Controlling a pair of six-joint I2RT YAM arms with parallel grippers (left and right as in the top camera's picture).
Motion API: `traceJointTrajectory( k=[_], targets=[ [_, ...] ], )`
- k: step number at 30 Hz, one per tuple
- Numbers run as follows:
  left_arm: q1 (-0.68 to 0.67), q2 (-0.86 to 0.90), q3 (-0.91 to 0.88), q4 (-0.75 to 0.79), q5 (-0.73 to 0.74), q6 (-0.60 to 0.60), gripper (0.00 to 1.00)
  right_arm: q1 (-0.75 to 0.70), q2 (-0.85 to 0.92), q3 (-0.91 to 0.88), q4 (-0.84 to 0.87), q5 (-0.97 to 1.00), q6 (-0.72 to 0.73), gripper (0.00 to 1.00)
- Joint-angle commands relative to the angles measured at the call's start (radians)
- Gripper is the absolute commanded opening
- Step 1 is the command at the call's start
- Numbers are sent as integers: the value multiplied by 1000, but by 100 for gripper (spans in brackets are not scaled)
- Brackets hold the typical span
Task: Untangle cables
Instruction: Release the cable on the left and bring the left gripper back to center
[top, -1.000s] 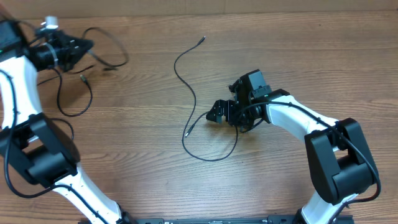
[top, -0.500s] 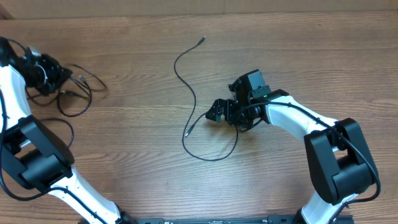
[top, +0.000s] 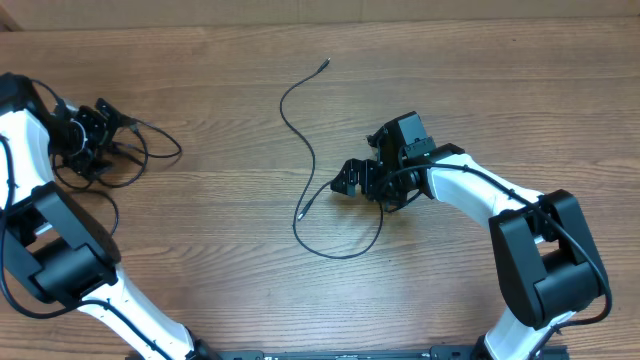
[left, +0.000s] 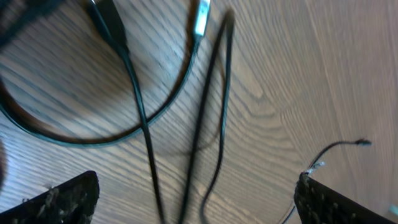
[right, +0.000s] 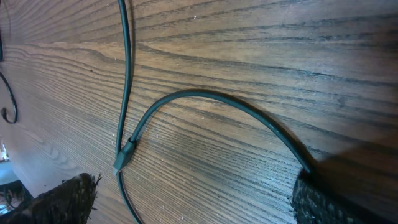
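A small tangle of thin black cables lies at the far left of the wooden table. My left gripper hovers over it, open. In the left wrist view, several strands and a silver plug run between the wide-spread fingers, with nothing gripped. A separate long cable snakes across the table's middle. My right gripper stands open over its looped end. In the right wrist view, the plug lies between the fingers and the cable runs under the right finger.
The wooden table top is bare to the right and at the back. Thicker black arm cables loop beside the left arm. The right arm reaches in from the lower right.
My left gripper has opened and let go of the tangled cables, moving left and toward the front. The tangle now rests on the table. The right arm and middle cable have not moved.
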Motion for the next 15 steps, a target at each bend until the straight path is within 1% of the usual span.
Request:
traceJointTrajectory(
  k=[1,3,4,5,8,10,15],
  targets=[
    [-35,-1,65,-27,1,18,100,0,9,-19,1,36,1,100],
    [-60,-1,116,-59,-24,36,100,0,9,-19,2,36,1,100],
    [-78,-1,148,-84,-72,36,100,0,9,-19,2,36,1,100],
    [-96,-1,175,-107,-126,35,100,0,9,-19,2,36,1,100],
    [-167,-1,252,-172,-359,34,100,0,9,-19,9,36,1,100],
    [-221,-1,271,-185,-473,31,100,0,9,-19,14,36,1,100],
    [-354,-1,264,-183,-602,32,100,0,9,-19,16,37,1,100]
  ],
)
